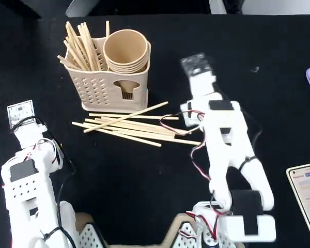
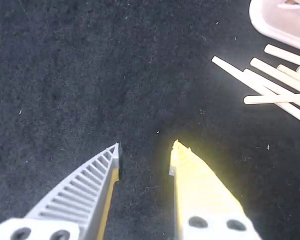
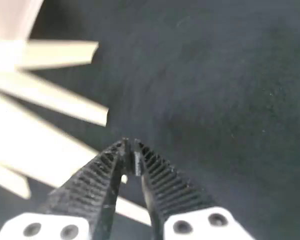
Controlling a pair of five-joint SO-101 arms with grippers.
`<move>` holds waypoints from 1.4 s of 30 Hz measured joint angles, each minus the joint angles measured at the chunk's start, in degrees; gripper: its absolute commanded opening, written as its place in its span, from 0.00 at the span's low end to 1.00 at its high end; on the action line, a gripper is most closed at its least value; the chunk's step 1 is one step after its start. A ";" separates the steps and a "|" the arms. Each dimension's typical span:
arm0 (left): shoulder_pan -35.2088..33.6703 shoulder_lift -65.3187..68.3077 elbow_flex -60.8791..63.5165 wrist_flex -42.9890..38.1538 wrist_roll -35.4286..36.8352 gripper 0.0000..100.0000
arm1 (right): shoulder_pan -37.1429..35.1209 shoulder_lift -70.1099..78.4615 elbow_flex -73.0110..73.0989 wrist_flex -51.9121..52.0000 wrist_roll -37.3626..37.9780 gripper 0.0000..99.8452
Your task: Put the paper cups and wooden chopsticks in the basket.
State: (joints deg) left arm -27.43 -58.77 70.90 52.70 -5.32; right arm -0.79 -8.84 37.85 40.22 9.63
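Left tool (image 2: 145, 147): released, and the white and yellow jaws stand spread with a clear gap, low over the bare black worktop (image 2: 65, 60).
Left arm (image 1: 26, 175): down at the near corner on its own side, well apart from everything else.
Right tool (image 3: 130, 145): clenched, with the black ribbed jaws drawn in until the tips all but meet, hovering just beside the cut ends of the loose chopsticks (image 3: 50, 100).
Right arm (image 1: 227, 150): stretched out from the near edge, and in the high view it crosses over the stick ends on its side.
Phone (image 1: 307, 199): lying flat at the worktop's edge, out past the right arm.
Loose chopsticks, from above (image 1: 129, 126): a scattered bundle flat on the worktop, fanned and crossing one another, between the two arms and just in front of the basket.
Basket (image 1: 101, 90): pale and perforated, upright on the worktop behind the bundle.
Paper cups (image 1: 125, 49): nested in one stack, mouth up, in the basket compartment nearer the right arm.
Standing chopsticks (image 1: 82, 46): a sheaf leaning in the other compartment, tips poking above the rim.
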 measured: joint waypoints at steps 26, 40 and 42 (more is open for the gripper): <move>0.00 0.00 0.00 0.00 0.00 0.17 | -10.99 20.92 -8.44 -14.33 -32.97 0.01; 0.00 0.00 0.18 0.00 0.00 0.17 | -10.99 20.31 -9.67 -4.40 -24.70 0.01; 0.00 0.00 0.18 0.00 0.00 0.17 | -10.99 19.16 -9.67 -5.01 -24.70 0.01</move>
State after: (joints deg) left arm -27.43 -58.77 71.08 52.70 -5.32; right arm -11.78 10.33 28.18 35.21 -15.08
